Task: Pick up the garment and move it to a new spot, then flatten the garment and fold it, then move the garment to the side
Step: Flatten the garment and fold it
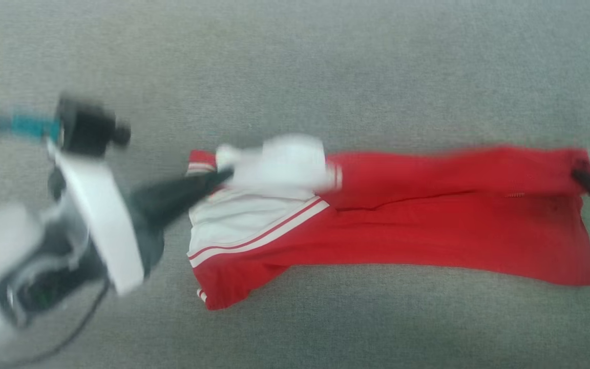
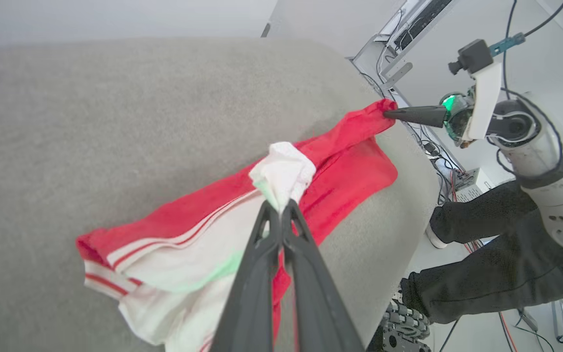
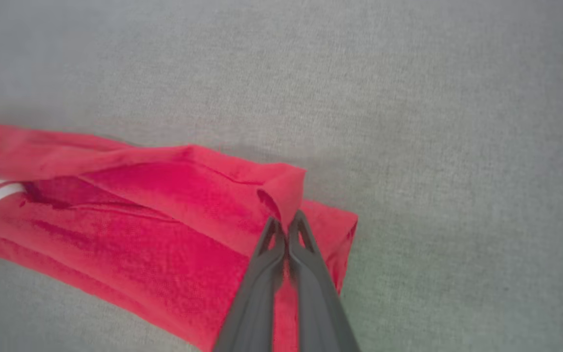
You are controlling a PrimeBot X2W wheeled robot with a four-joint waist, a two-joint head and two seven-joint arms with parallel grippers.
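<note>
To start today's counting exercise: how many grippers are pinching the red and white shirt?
2. The left gripper is shut on the white sleeve end of the shirt; the right gripper is shut on the red corner at the opposite end.

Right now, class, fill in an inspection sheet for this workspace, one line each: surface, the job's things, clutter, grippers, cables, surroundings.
Surface: grey top, felt-like and flat; the head view is blurred.
Job's things: garment, red with a white sleeve and striped trim, stretched out lengthwise between the two grippers, its lower part lying on the top.
Clutter: nothing seen.
Grippers: left gripper shut on the white sleeve end; right gripper shut on a red corner at the opposite end.
Cables: dark cable hanging from the left arm; loose wires on the floor past the top's edge.
Surroundings: person's legs in dark trousers beside the top; pale wall.
</note>
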